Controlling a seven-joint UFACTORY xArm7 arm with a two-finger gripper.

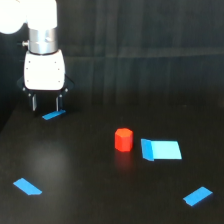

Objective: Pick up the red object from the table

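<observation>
The red object (123, 139) is a small red-orange faceted block standing upright on the black table (90, 175), a little right of the middle of the exterior view. My gripper (45, 104) hangs from the white arm at the upper left, far from the block and well to its left. Its two thin fingers (34, 103) point down with a gap between them and nothing in it. The fingertips are just above a small flat blue piece (53, 115).
A larger flat blue piece (161, 149) lies close to the right of the red block. Another flat blue piece (27, 186) lies at the lower left and one (198, 196) at the lower right.
</observation>
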